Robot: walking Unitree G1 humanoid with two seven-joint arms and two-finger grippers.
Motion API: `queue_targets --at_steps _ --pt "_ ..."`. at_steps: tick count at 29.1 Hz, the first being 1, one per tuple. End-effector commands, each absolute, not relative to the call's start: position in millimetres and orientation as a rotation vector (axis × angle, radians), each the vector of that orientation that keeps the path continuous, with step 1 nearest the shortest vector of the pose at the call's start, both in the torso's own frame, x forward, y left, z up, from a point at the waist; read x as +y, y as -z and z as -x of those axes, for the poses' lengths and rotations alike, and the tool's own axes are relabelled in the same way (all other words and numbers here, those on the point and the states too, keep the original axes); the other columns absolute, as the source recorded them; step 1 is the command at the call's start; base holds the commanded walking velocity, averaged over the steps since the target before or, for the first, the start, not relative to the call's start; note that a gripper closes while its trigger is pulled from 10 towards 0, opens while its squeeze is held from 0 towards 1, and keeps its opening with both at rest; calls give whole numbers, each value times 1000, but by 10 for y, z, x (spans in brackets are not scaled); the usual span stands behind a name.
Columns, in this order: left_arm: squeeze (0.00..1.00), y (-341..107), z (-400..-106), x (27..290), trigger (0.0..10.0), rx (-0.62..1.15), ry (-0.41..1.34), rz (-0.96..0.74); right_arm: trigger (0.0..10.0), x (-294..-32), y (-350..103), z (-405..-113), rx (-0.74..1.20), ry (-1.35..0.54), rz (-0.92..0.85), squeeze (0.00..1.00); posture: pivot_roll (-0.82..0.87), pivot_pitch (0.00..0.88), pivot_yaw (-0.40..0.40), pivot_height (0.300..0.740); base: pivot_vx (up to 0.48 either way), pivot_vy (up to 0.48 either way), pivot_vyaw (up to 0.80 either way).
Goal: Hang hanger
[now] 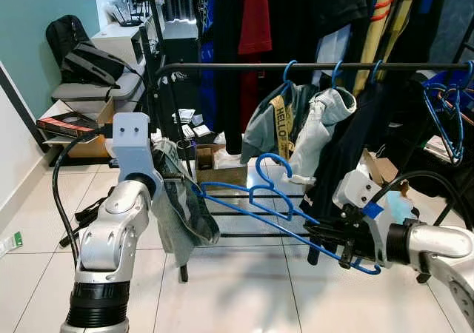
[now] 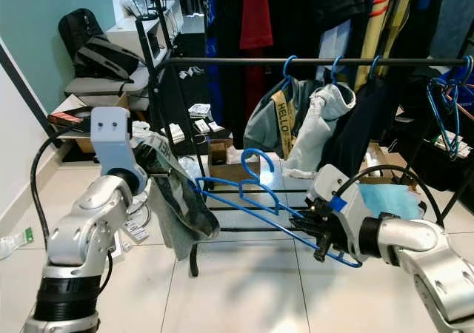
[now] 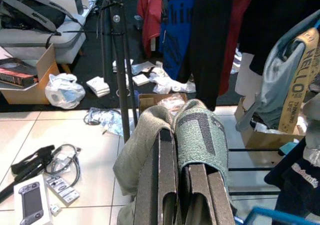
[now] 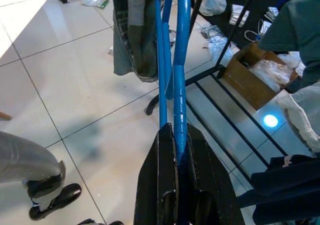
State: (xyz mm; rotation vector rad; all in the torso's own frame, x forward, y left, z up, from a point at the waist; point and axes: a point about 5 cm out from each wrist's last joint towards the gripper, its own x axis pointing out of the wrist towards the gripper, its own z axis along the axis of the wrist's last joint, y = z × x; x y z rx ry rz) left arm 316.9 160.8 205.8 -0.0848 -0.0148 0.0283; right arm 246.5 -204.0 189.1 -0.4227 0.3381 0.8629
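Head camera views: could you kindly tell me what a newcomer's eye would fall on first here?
First, the blue hanger, stretched across the middle between both arms: the right gripper has its jaws shut on one end, while the left gripper clamps the grey-green garment draped over the other end. Behind runs the black clothes rail, with a grey jacket and other clothes on blue hangers.

A black backpack lies on a grey seat, cardboard boxes (one open) on the tiled floor.
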Motion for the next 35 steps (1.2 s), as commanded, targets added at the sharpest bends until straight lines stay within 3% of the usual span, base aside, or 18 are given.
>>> queue_targets --at_steps 1,13,28,31,35 --pt "0 -2093 -3162 1611 10000 -20 -26 104 10000 -2005 -1878 -2478 334 -872 420 0 -79 0 46 740 0 0 0" --pt "0 -2328 -3161 1357 10000 -84 123 256 10000 -1967 -1825 -2500 338 -876 416 0 -72 0 47 740 0 0 0" --pt "0 -2354 -3242 1303 10000 -46 153 365 10000 -1904 -1854 -2509 300 -897 421 0 -73 0 51 740 0 0 0" --pt "0 -2536 -3247 1272 10000 -97 227 504 10000 -1967 -1763 -2584 362 -813 449 0 -71 0 50 740 0 0 0" --pt "0 -2670 -3217 1291 10000 -155 267 558 10000 -2046 -1680 -2639 424 -734 443 0 -64 0 45 740 0 0 0"
